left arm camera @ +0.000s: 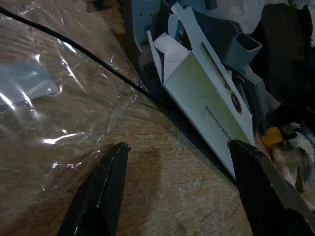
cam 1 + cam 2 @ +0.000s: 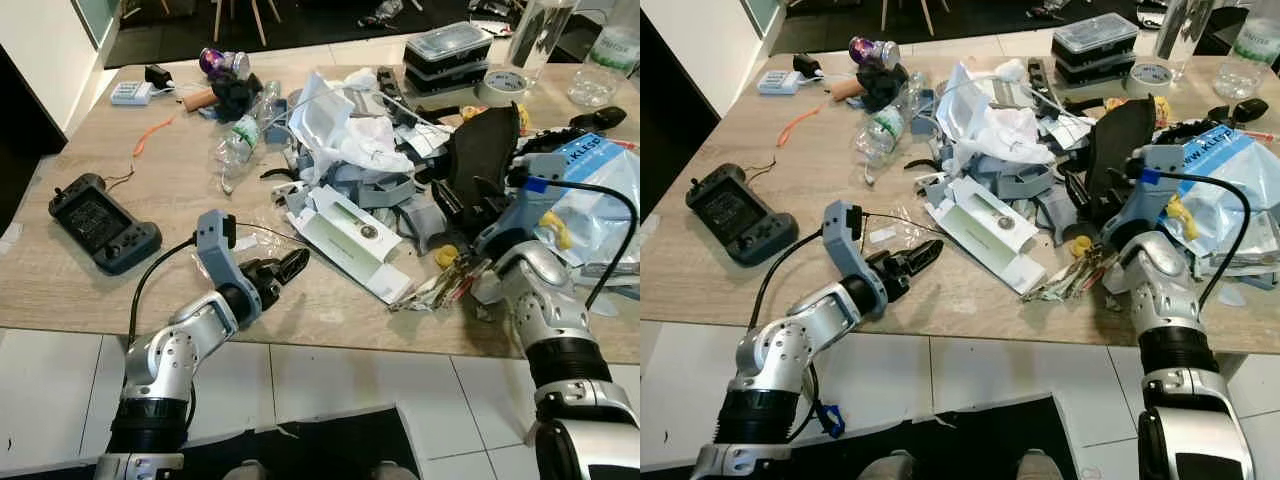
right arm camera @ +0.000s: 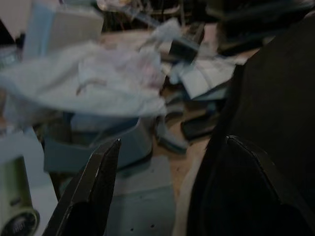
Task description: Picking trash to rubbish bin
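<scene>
**Left claw lined up on the white carton at the edge of the trash heap**

Head views: the light wooden table (image 2: 180,190) carries a heap of trash, and its nearest piece is a long white cardboard carton with a pale green inner face and a round dark seal (image 2: 350,240). The left claw (image 2: 285,270) sits low over the table just beside the carton's near end, fingers parted and holding nothing. The right claw (image 2: 1110,205) is up against a black curved plastic shell (image 2: 1118,145) on the far side of the carton; here I cannot tell its opening. A dark grey handheld controller (image 2: 100,222) lies well apart from the carton and is probably not trash. No bin is visible.

Left wrist view: the fingers stand wide apart, one over a clear plastic film (image 1: 44,98), the other near the carton's edge. A thin black cable (image 1: 88,56) runs under the carton. To grip well, slide forward so both fingers straddle the carton wall, avoiding cable and film.

Right wrist view: fingers spread, empty, beside the black shell; grey plastic pieces (image 3: 142,196) lie ahead.
</scene>
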You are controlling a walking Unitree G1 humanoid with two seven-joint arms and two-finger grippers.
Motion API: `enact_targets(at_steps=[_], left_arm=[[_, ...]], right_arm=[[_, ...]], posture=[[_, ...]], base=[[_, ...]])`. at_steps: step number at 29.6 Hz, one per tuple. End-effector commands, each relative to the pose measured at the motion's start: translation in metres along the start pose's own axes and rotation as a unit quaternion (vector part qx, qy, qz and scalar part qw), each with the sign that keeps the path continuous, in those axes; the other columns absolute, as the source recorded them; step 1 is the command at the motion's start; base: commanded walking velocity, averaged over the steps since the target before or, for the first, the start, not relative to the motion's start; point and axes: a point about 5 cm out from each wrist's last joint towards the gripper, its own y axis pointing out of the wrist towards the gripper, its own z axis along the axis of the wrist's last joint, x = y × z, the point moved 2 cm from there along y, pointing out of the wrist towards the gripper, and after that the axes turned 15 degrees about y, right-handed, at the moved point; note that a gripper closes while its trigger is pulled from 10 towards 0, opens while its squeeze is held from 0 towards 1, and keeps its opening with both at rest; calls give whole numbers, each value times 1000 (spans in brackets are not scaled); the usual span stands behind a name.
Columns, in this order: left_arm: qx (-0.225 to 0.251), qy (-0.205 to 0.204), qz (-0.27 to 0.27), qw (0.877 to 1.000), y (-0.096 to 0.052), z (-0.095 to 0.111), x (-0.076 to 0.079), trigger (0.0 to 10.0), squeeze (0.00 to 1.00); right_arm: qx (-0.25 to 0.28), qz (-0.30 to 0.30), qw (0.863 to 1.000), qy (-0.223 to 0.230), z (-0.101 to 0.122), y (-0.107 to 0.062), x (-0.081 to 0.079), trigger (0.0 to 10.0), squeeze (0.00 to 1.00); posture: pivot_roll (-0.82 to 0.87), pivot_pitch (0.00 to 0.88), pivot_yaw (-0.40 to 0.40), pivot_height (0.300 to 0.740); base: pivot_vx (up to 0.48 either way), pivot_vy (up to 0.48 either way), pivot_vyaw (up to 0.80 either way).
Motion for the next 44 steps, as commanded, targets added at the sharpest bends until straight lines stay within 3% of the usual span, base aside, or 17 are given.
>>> enact_targets(at_steps=[1, 7, 15, 17, 23, 32, 33, 35, 44], left_arm=[[-43, -32, 13, 999, -3, -23, -3, 10000, 0], [-56, -42, -16, 997, -5, -24, 16, 10000, 0], [-70, -37, -20, 997, -6, -27, 21, 10000, 0], [-73, -37, -22, 996, -6, -27, 24, 10000, 0], [-74, -37, -21, 996, -6, -25, 27, 10000, 0], [-79, -40, -21, 996, -6, -29, 30, 10000, 0], [-86, -44, -18, 995, -6, -34, 30, 10000, 0], [-90, -49, -19, 995, -5, -36, 31, 10000, 0], [-90, -59, -26, 994, -2, -38, 38, 10000, 0]], right_arm=[[-19, -5, 1000, -7, -9, -1, 1, 10000, 0], [-58, 0, 996, -70, -15, 6, -3, 10000, 0], [-66, -1, 993, -100, -9, 12, -3, 10000, 0], [-84, 4, 983, -165, -8, 14, -3, 10000, 0], [-115, 13, 971, -210, -10, 16, -5, 10000, 0], [-141, 78, 960, -228, -17, 14, -20, 10000, 0], [-146, 126, 955, -224, -21, 11, -33, 10000, 0], [-151, 152, 950, -226, -25, 8, -41, 10000, 0], [-151, 172, 947, -224, -22, 8, -48, 10000, 0]], posture=[[-6, 258, 84, 740], [-3, 284, 91, 740], [-2, 291, 94, 740], [-2, 295, 93, 740], [-1, 303, 91, 740], [-7, 297, 90, 740], [-10, 294, 87, 740], [-14, 290, 89, 740], [-14, 290, 89, 740]], base=[[0, 0, 0], [0, 0, 0], [0, 0, 0], [0, 0, 0], [0, 0, 0], [0, 0, 0], [0, 0, 0], [0, 0, 0], [0, 0, 0]])
